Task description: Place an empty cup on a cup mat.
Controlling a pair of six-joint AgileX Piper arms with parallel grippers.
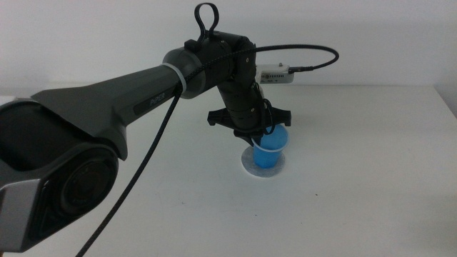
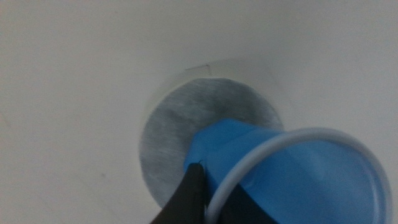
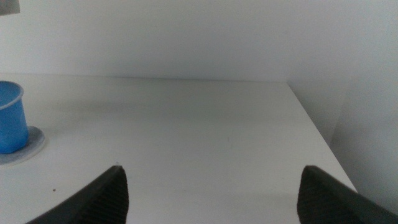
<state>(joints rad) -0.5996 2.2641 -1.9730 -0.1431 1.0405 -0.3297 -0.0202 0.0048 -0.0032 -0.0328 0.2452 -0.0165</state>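
The blue cup [image 1: 272,150] sits upright on the round grey cup mat [image 1: 248,163] in the middle of the white bench [image 1: 371,178]. The left gripper [image 1: 261,136] is right above the mat, squeezed onto the cup's white rim, with one jaw inside the cup and one outside. The right gripper [image 3: 211,190] waits far from the mat, well above the bench, its jaws wide apart.
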